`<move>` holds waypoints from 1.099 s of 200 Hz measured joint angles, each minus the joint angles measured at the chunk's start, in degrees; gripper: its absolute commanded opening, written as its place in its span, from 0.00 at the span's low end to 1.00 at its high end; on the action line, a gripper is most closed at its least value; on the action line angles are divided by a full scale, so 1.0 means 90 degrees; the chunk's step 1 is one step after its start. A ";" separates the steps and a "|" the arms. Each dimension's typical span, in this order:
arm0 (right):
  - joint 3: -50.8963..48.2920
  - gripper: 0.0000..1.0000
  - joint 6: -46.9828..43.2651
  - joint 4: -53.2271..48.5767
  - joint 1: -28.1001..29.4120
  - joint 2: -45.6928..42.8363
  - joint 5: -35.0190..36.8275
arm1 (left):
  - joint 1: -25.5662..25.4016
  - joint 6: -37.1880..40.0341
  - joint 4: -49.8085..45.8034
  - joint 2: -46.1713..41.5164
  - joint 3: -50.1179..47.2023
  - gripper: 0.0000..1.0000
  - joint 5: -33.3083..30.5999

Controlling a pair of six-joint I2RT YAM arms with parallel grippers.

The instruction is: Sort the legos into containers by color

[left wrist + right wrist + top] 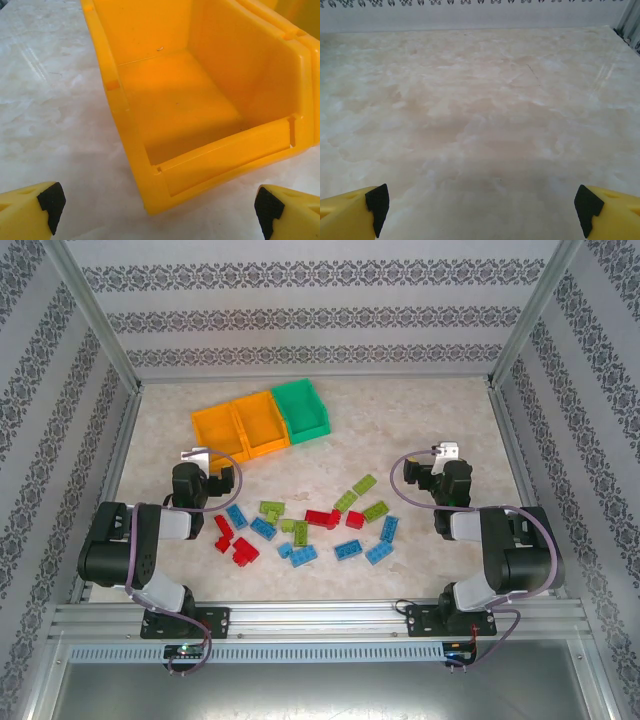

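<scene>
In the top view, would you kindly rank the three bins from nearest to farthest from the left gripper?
1. Left orange bin, just ahead of the left gripper.
2. Middle orange bin, to its right.
3. Green bin, right end of the row.

The counter [400,420] is cream stone-look, clouded with pale pink and white. Behind it the walls [320,315] are white, crossed by bands of grey damask scrollwork. In the upper left of the top view stand two orange bins [240,426] and a green bin [302,408]. The legos [300,525] come in red [322,518], blue [348,549] and lime green [376,510]. Both arms [125,545] are black with pale grey links, trailing lilac cables [133,565]. The frame rail [320,620] is bare silver. The left claw [160,207] and right claw [481,207] have yellow fingers [22,212] tipped with black pads [51,200].
</scene>
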 measured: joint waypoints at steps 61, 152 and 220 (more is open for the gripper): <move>0.0000 0.98 -0.0075 -0.0002 0.0002 0.0000 0.0002 | 0.0000 0.0000 0.0000 0.0000 0.0000 0.99 0.0000; 0.0000 0.98 -0.0092 0.0000 0.0000 0.0000 0.0002 | 0.0000 0.0000 0.0000 0.0000 0.0000 0.99 0.0000; 0.0000 0.98 -0.0092 0.0000 0.0000 0.0000 0.0002 | 0.0000 0.0002 -0.0029 0.0000 0.0012 0.99 0.0049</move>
